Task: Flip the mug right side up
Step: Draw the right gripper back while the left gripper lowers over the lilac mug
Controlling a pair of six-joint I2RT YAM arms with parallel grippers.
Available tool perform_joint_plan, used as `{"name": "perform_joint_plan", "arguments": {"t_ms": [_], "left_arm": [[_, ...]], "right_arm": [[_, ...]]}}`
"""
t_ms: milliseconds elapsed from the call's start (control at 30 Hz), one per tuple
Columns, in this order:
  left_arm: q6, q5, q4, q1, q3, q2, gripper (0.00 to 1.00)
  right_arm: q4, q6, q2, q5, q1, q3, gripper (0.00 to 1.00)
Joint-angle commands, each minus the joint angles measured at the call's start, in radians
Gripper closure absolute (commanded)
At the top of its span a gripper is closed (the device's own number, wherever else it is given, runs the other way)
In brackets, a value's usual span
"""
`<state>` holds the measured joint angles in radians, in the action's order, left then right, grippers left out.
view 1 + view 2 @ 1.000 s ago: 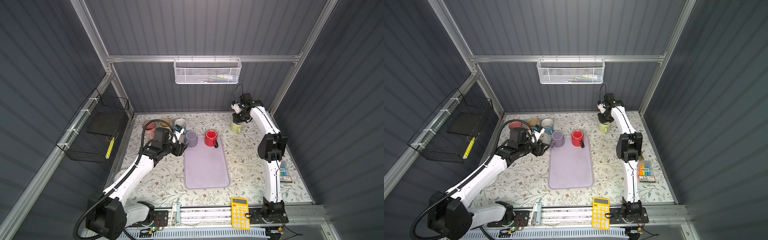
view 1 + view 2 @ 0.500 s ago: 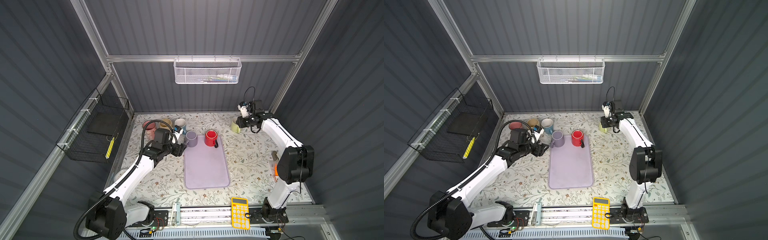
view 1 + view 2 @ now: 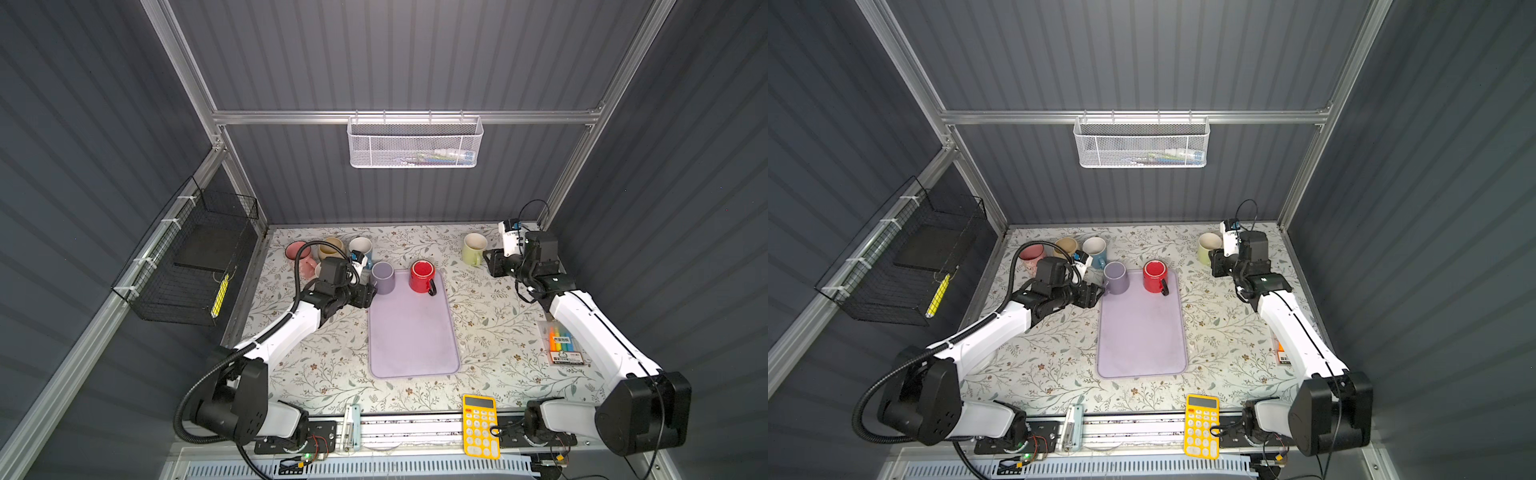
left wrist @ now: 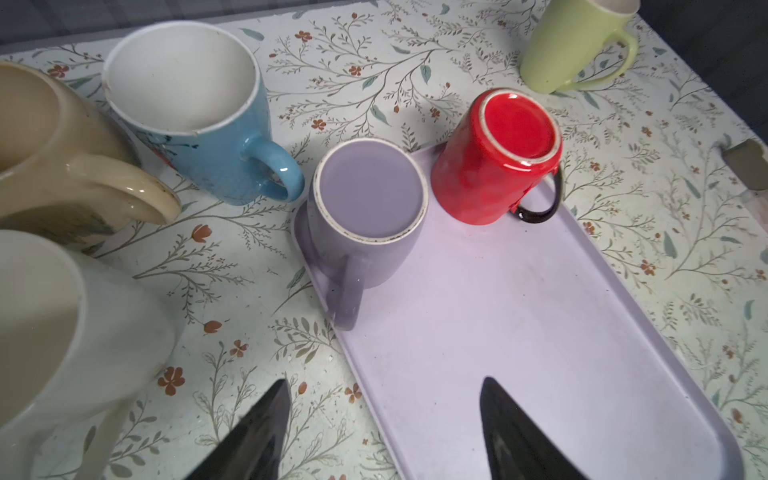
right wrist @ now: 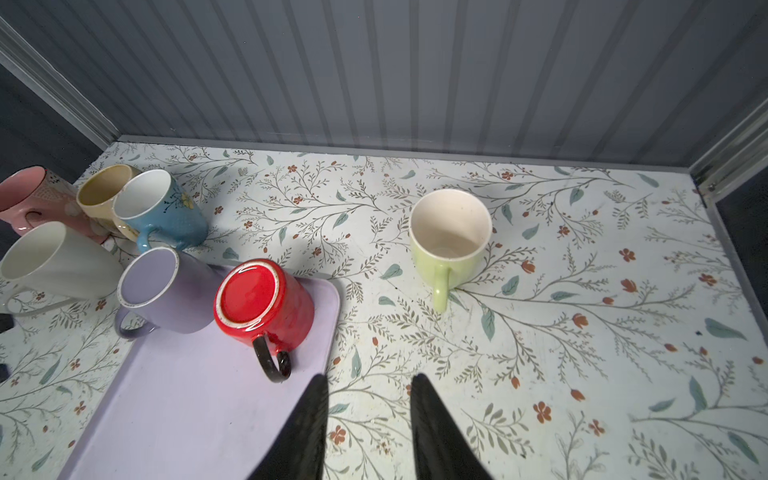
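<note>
Floral tabletop [image 3: 490, 332], green mug [image 3: 473, 248] upright, empty.

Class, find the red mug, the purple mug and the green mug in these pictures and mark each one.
red mug [image 4: 519, 124]: left wrist view, on its upturned base.
purple mug [image 4: 370, 193]: left wrist view, on its flat face turned up.
green mug [image 5: 451, 228]: right wrist view, inside its open mouth.
</note>
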<state>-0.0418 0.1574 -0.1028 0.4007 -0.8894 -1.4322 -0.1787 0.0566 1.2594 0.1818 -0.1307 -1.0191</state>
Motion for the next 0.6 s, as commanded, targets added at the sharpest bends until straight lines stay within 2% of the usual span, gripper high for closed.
{"name": "perform_joint_plan", "arguments": {"t_ms": [0, 233, 367, 567], "left_arm": [[-0.028, -0.026, 0.098, 0.012, 0.024, -0.028, 0.27], [0.072, -0.036, 0.117, 0.019, 0.003, -0.088, 0.27], [0.128, -0.085, 0.095, 0.027, -0.015, -0.116, 0.29], [0.162, -0.105, 0.11, 0.027, -0.025, -0.163, 0.32]], "right_arm": [[0.049, 0.043, -0.046, 0.018, 0.003, 0.053, 0.64], [0.045, 0.05, -0.113, 0.005, 0.003, 0.116, 0.63], [0.045, 0.051, -0.112, 0.008, 0.003, 0.122, 0.63], [0.06, 0.053, -0.112, 0.015, 0.004, 0.129, 0.63]]}}
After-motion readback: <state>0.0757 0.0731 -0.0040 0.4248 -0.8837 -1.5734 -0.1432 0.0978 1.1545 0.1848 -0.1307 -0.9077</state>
